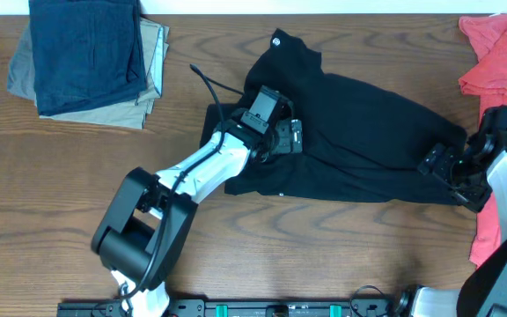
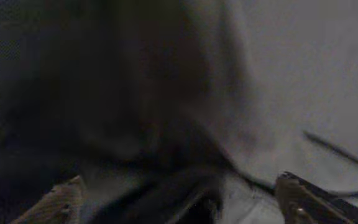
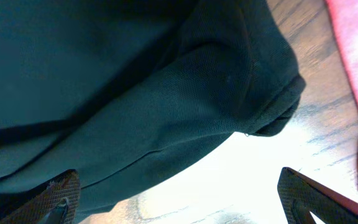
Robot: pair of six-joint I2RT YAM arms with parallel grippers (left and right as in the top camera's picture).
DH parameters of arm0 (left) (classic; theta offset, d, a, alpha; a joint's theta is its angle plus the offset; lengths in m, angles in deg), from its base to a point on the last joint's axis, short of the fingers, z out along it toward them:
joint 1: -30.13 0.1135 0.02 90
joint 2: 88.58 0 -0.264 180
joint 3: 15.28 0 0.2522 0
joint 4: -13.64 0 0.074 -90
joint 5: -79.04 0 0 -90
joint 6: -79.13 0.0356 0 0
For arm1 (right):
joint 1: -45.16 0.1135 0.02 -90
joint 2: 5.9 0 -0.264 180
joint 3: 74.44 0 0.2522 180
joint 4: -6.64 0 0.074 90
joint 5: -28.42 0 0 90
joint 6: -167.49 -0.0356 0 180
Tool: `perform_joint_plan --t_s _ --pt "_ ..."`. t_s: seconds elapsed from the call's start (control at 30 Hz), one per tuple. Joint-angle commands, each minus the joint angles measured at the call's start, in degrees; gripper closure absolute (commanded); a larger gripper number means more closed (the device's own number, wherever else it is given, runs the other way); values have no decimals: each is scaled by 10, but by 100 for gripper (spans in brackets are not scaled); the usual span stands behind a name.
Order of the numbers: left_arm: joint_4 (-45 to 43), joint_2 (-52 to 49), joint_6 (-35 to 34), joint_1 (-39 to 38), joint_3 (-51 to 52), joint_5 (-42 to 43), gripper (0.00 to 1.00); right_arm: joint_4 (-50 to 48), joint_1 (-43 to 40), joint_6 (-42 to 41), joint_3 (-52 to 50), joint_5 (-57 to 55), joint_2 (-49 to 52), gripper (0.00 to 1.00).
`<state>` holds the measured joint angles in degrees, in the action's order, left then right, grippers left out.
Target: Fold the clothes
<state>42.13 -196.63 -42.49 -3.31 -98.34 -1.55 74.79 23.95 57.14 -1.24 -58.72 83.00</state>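
Observation:
The clothes, one black shirt (image 1: 359, 132), lie crumpled across the middle of the wooden table (image 1: 324, 255), collar end toward the left. My left gripper (image 1: 290, 136) hovers over the shirt's left half. In the left wrist view its fingers stand wide apart, open, with dark folds of the shirt (image 2: 135, 93) below and between them. My right gripper (image 1: 436, 164) is at the shirt's right edge. It is open too, one fingertip (image 3: 58, 199) over the fabric (image 3: 135, 81), the other over bare wood.
Folded navy-blue and khaki garments (image 1: 91, 53) are stacked at the back left. A coral-red T-shirt (image 1: 500, 53) lies along the right edge, close to my right arm, and shows as the coral-red T-shirt (image 3: 353, 62) in the right wrist view. A black cable (image 1: 208, 84) trails behind the left arm.

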Motion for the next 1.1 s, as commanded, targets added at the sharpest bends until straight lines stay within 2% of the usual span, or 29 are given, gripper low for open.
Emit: perform_joint_plan --t_s 0.0,0.1,0.3,0.57,0.63,0.73,0.83,0.87,1.0,1.07 --pt "38 59 35 3 -11 -10 2 0 -2 -2 -3 0 17 1" --pt "118 99 60 3 -11 -16 2 0 -2 -3 -3 -3 26 1" --pt "251 102 47 1 -10 -9 2 7 -2 -49 -3 -60 42 1" --pt "276 62 33 1 6 -9 2 -9 -5 -67 -4 -61 81 2" --pt "276 58 33 1 6 -9 2 -14 -6 -71 -4 -61 93 13" --pt "277 58 33 1 6 -9 2 -28 -6 -75 -4 -60 109 40" --pt "277 58 33 1 6 -9 2 -44 -7 -75 -4 -61 115 56" --pt "277 58 33 1 6 -9 2 -49 -7 -75 -3 -61 115 59" --pt "277 58 33 1 6 -9 2 -56 -10 -75 5 -61 115 59" --pt "276 58 33 1 6 -9 2 -56 -14 -75 12 -60 115 64"
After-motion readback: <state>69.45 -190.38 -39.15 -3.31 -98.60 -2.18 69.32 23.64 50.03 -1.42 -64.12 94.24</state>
